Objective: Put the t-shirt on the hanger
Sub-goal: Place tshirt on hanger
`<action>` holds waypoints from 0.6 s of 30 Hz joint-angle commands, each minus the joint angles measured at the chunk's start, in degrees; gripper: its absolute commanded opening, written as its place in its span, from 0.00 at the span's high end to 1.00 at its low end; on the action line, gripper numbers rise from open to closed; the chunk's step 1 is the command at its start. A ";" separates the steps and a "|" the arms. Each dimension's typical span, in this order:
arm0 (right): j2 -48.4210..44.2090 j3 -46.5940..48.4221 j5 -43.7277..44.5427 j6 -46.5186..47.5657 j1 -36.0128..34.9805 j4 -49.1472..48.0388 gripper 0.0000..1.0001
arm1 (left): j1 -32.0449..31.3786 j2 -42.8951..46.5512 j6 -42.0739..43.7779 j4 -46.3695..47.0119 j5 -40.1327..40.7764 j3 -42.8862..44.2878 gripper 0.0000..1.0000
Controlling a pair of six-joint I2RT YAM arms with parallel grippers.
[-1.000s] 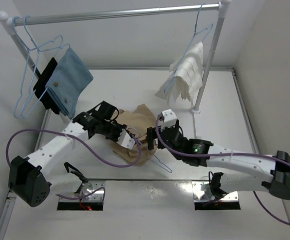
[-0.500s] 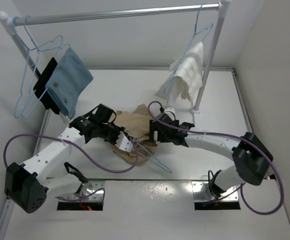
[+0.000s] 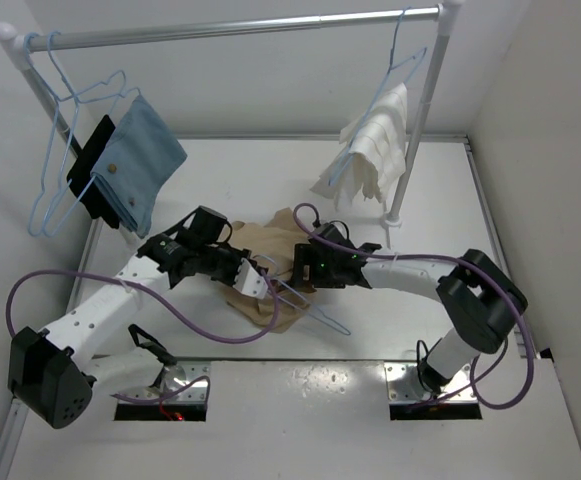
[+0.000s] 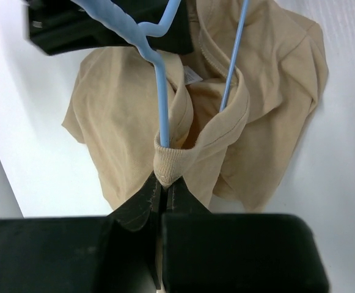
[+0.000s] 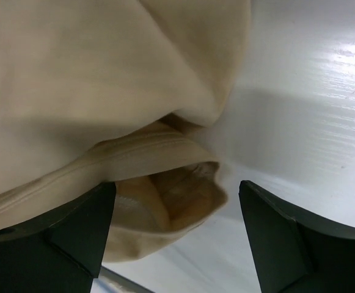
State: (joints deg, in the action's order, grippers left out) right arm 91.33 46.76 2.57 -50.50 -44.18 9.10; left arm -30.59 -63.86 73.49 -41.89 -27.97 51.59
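Observation:
The tan t-shirt [image 3: 282,238] lies crumpled on the white table between both arms. My left gripper [image 3: 264,290] is shut on the ribbed collar of the t-shirt [image 4: 171,165] and holds it up. The light-blue wire hanger [image 3: 316,316] has two wires [image 4: 161,91] running down into the collar opening; its lower end sticks out toward the near table edge. My right gripper [image 3: 303,270] is open, its jaws wide on either side of a folded hem of the t-shirt [image 5: 165,201], not closed on it. A bit of hanger wire [image 5: 121,282] shows below.
A clothes rack rod [image 3: 240,28] spans the back. A like hanger with white cloth [image 3: 375,152] hangs at its right by the post [image 3: 415,140]. Hangers with blue cloth [image 3: 135,165] and black cloth [image 3: 55,190] hang at the left.
My right arm has brought its gripper down onto the t-shirt beside the hanger. My left gripper has kept hold of the collar, shifting slightly.

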 commanded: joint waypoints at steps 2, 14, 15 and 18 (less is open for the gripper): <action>1.75 -1.41 -4.76 0.31 1.64 -3.74 0.20 | 0.96 1.54 -0.81 2.07 -0.60 1.14 1.00; 5.35 -1.94 -10.65 1.72 3.23 -6.90 0.54 | 3.16 2.07 -7.73 5.85 -0.07 3.68 1.00; 5.35 -2.55 -10.65 1.72 3.23 -7.43 0.61 | 3.17 2.07 -8.88 6.46 -1.38 3.69 1.00; 3.86 -4.30 -10.65 0.50 3.93 -10.24 0.76 | 5.89 2.07 -10.65 7.00 -4.19 5.79 1.00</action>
State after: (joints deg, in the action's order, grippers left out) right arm 96.73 43.97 -6.35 -49.23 -41.04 3.79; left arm -27.07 -63.31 66.67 -38.26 -28.58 53.54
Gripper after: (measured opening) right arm 0.273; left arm 0.044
